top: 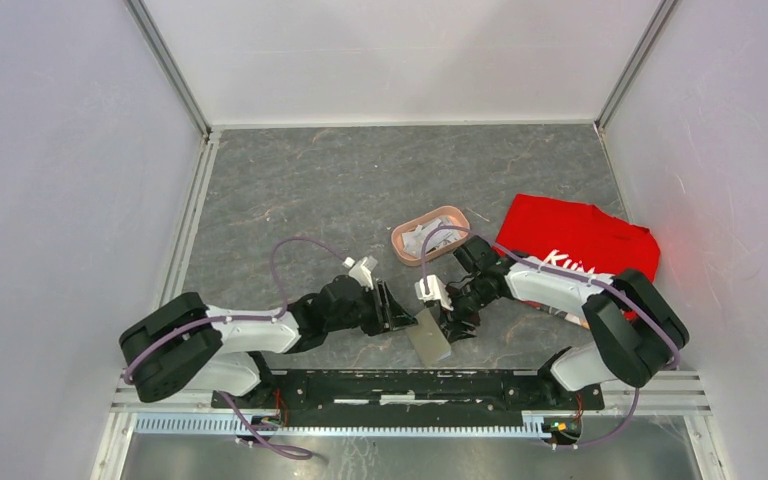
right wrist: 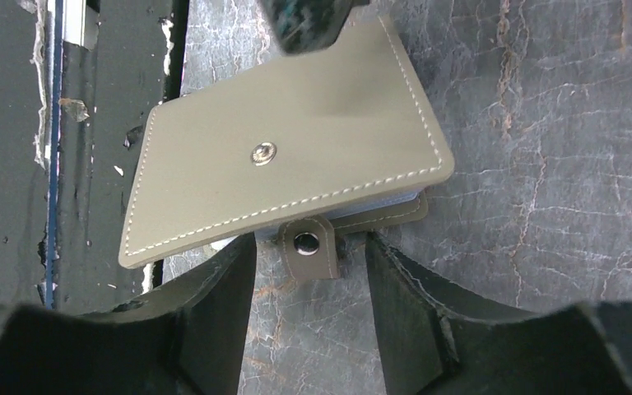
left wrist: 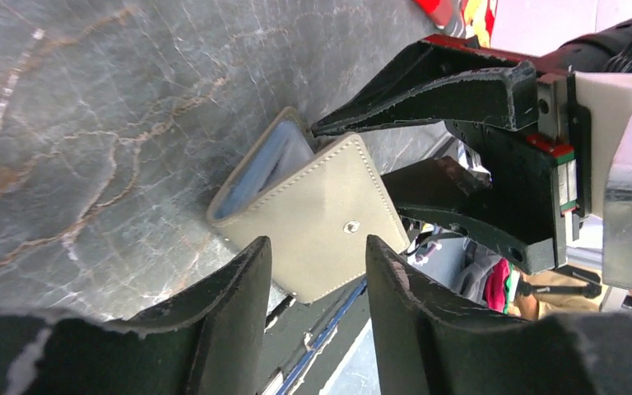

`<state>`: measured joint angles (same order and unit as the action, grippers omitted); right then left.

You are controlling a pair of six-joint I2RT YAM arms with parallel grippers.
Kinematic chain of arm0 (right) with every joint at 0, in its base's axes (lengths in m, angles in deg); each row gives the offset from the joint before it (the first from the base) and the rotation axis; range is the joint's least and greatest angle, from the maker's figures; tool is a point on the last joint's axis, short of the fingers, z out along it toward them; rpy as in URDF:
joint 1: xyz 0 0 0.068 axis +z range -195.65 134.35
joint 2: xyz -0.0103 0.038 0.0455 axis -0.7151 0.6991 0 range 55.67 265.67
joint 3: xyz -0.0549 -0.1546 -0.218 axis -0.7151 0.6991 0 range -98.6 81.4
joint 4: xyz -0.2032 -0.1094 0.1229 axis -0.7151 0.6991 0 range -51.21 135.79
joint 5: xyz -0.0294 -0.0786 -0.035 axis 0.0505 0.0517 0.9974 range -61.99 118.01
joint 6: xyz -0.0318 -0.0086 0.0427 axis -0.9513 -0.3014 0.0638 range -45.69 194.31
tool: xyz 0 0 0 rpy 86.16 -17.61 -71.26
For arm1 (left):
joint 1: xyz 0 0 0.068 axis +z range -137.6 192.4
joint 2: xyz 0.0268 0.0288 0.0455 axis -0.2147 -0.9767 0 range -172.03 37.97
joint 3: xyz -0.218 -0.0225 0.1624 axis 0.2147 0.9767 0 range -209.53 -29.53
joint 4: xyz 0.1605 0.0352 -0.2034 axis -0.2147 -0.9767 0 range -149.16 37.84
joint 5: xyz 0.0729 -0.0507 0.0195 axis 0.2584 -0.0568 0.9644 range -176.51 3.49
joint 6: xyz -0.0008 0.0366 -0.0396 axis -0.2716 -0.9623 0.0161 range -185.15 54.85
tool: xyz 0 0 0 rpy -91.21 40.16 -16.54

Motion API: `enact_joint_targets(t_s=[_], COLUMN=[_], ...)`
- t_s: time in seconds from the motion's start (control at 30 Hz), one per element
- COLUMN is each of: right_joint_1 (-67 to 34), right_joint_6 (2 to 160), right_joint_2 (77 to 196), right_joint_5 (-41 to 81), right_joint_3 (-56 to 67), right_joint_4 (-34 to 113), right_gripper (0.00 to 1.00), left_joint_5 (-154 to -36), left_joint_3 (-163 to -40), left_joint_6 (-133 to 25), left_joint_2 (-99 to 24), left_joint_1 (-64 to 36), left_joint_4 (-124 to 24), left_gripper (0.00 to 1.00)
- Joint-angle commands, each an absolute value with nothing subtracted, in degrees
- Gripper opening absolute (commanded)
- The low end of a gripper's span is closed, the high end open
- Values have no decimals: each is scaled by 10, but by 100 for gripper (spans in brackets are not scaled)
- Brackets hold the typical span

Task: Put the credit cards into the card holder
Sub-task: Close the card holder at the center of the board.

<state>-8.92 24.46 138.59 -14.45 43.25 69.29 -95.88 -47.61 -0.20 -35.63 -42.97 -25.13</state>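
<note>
Card holder (top: 430,340) lies folded at the table's (top: 310,190) near edge, stud up and snap tab loose. Left gripper (top: 397,312) is just left of it, fingers spread and clasping nothing. Right gripper (top: 457,325) is released too, with the tab between its fingers. Farther back, credit cards (top: 422,238) sit in a pink tray (top: 450,212). A red cloth (top: 580,240) lies to the right.

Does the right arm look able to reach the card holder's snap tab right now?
Likely yes: the snap tab juts from the card holder between the right gripper's open jaws, uncovered.
</note>
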Motion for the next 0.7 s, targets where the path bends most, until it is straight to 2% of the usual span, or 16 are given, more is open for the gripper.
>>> enact_joint_targets(t_s=[0.0, 0.07, 0.17, 0.33, 0.67], right_joint_1=[-86, -86, -90, -108, -159], right_joint_6=[242, 246, 252, 256, 277], right_joint_2=[1385, 1373, 1354, 1346, 1343], right_joint_5=[-141, -135, -139, -164, -173], right_joint_3=[417, 425, 434, 436, 436], right_joint_4=[681, 674, 662, 659, 658], right_gripper=[53, 50, 48, 35, 21], left_joint_5=[-990, -986, -977, -965, -962], left_joint_3=[-513, -537, -572, -614, -606], left_joint_6=[-24, -24, -32, -47, -49], left_joint_2=[-395, -417, -449, -486, -526], left_joint_1=[-445, -449, -453, -464, -468], left_joint_4=[-207, -227, -258, -276, -280], left_gripper=[47, 42, 40, 39, 36])
